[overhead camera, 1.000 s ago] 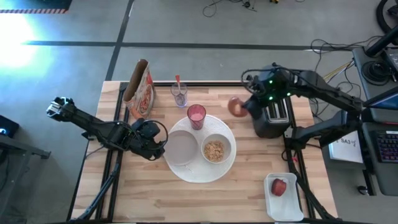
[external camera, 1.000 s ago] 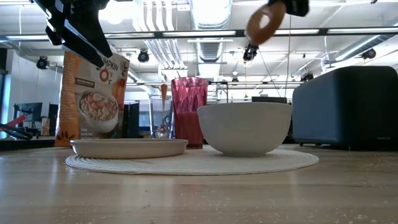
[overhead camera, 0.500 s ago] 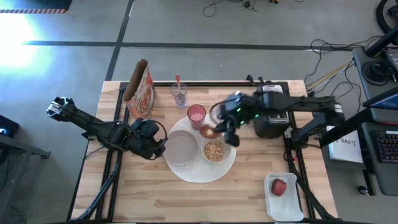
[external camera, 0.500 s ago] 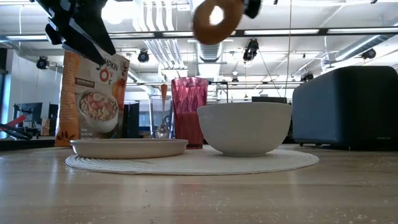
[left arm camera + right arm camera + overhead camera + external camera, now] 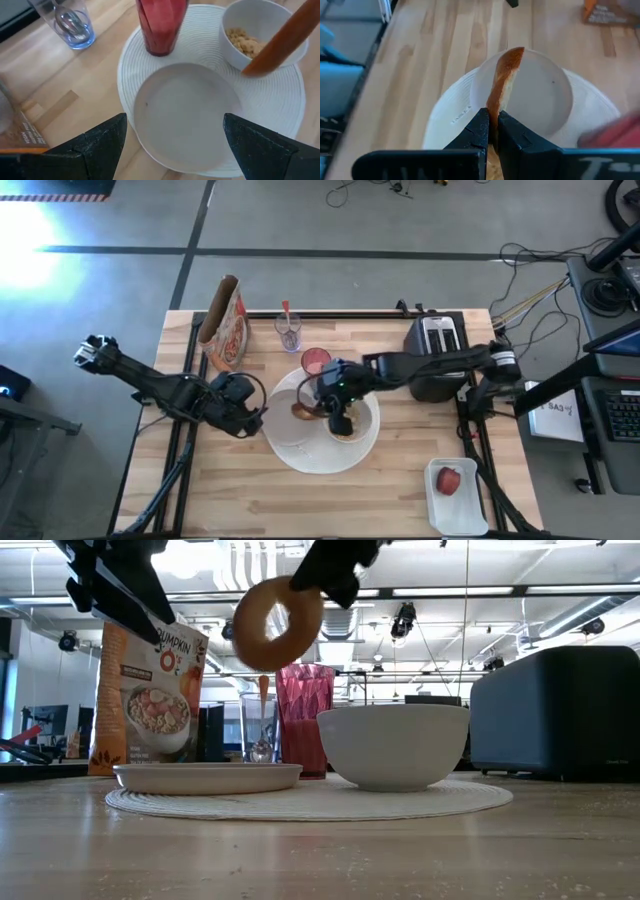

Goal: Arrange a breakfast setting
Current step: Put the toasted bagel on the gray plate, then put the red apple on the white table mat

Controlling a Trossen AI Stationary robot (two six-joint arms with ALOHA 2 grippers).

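The right claw (image 5: 318, 406), clamped on the bagel (image 5: 277, 624) held on edge, hangs directly above the empty shallow bowl (image 5: 291, 420) on the large white plate (image 5: 362, 448), so only lowering seems left, while the left claw (image 5: 243, 406) waits spread beside it.

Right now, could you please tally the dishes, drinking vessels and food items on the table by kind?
Dishes: 3 (placemat-like plate, shallow bowl, cereal bowl)
Drinking vessels: 2 (pink tumbler, clear glass)
Food items: 3 (bagel in the right pincer, apple, cereal box)
Total: 8
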